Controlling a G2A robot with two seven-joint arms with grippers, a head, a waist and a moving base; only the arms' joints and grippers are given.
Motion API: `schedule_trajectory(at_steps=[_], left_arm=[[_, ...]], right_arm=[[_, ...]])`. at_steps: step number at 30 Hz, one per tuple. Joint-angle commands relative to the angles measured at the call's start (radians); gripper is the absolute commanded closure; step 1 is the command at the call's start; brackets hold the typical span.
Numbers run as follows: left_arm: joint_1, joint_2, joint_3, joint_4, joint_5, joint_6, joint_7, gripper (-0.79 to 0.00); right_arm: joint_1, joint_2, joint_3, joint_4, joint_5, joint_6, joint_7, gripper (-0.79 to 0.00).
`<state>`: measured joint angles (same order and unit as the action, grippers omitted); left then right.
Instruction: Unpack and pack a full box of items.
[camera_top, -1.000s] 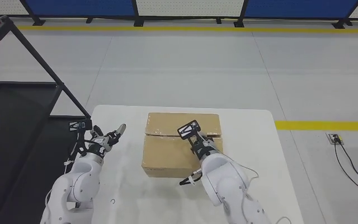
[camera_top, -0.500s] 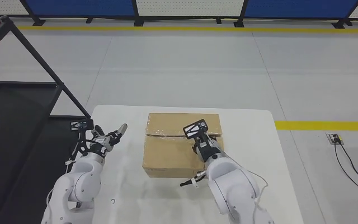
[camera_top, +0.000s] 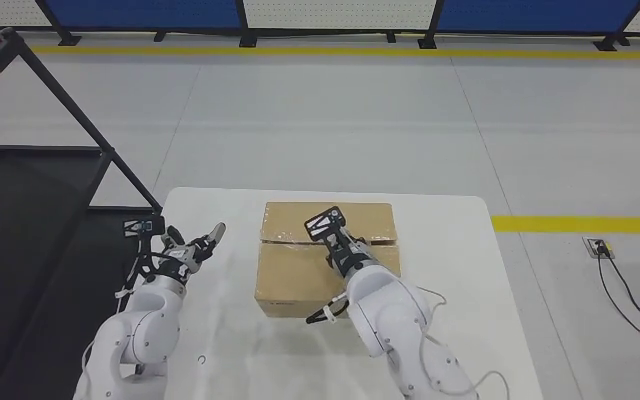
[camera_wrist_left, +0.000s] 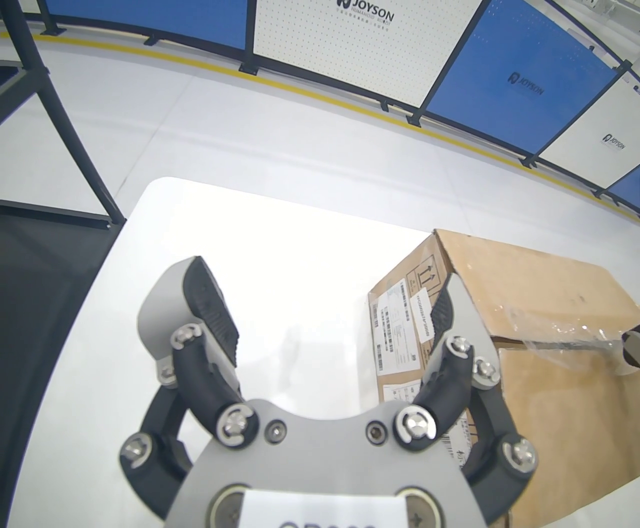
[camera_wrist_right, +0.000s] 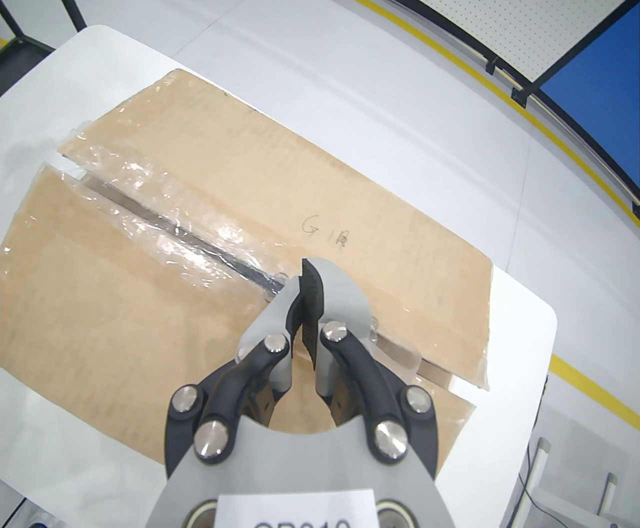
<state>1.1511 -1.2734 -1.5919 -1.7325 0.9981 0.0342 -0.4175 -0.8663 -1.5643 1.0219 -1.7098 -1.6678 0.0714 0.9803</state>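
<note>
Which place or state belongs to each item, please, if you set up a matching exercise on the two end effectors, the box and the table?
Column one:
1. left end effector
2. right end effector
3. cardboard box
4. table

Column two:
A. white, bearing the box
B. shut, tips at the taped seam
C. open, beside the box
D. flaps down, clear tape on top

Pairs: 1-C, 2-B, 3-D, 4-A
</note>
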Motion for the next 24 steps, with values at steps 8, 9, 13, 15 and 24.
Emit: schedule_trajectory(at_steps=[8,9,13,15,24], left_arm=[[-0.017,0.003,0.014,0.004,0.002,-0.011,-0.007,-0.785],[-0.018,0.003,0.015,0.005,0.002,-0.011,-0.007,-0.785],[-0.019,0.005,0.014,0.007,0.004,-0.012,-0.007,-0.785],[-0.017,0.006,0.011,0.007,0.004,-0.012,-0.007,-0.785],[-0.012,0.010,0.006,0.003,0.001,-0.007,-0.002,-0.785]], right_arm=[[-0.097,0.011,0.063,-0.109,-0.060,-0.006,0.051,0.000],[-0.100,0.011,0.066,-0.110,-0.066,-0.001,0.052,0.000],[-0.099,0.008,0.071,-0.100,-0.088,0.023,0.056,0.000],[-0.093,0.006,0.070,-0.092,-0.094,0.026,0.061,0.000],[-0.061,-0.006,0.068,-0.060,-0.126,0.064,0.102,0.000]])
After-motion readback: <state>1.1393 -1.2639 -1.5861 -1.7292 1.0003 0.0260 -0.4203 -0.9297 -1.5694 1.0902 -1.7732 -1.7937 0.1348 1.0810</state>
